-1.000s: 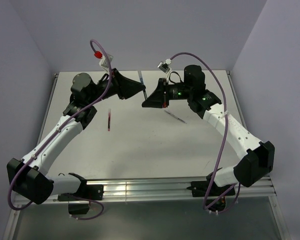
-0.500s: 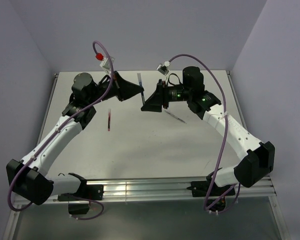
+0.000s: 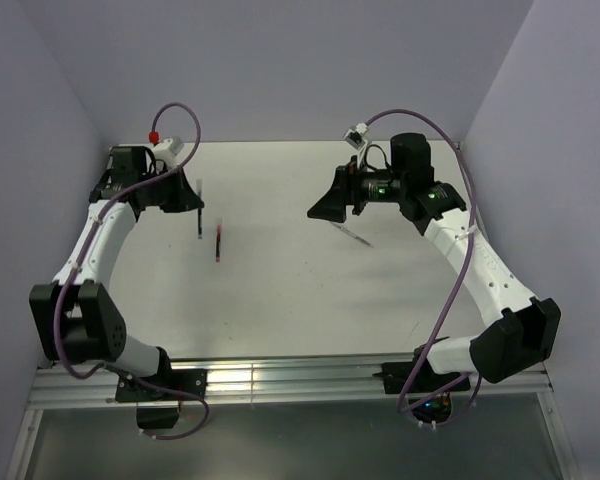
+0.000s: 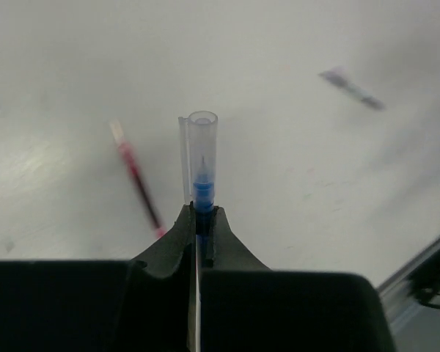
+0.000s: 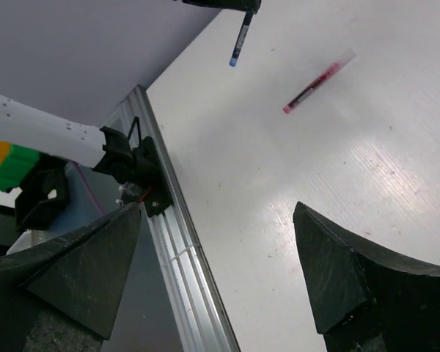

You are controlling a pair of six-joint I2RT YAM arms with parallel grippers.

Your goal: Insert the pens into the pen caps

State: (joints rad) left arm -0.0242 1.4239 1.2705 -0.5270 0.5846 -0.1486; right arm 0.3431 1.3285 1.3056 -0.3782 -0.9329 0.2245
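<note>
My left gripper (image 3: 192, 196) (image 4: 200, 213) is shut on the blue pen (image 3: 199, 222) (image 4: 203, 192), held above the left part of the table. A clear pen cap (image 4: 202, 143) sits over the blue pen's tip. The red pen (image 3: 218, 243) (image 4: 138, 180) (image 5: 312, 88) lies on the table just right of it, with a pale cap end (image 4: 117, 129). Further right lies the pale pen (image 3: 352, 233) (image 4: 352, 88), close below my right gripper (image 3: 318, 208) (image 5: 216, 209). That gripper stands wide open and holds nothing. The blue pen (image 5: 239, 40) also shows at the top of the right wrist view.
An aluminium rail (image 3: 280, 375) (image 5: 176, 242) runs along the table's near edge, with both arm bases on it. Lavender walls close in the table at the back and on both sides. A raised rim (image 3: 105, 190) borders the left side by my left arm.
The left arm has swung to the left, carrying the blue pen away from the right gripper. The right gripper has opened wide and drawn back to the right.
</note>
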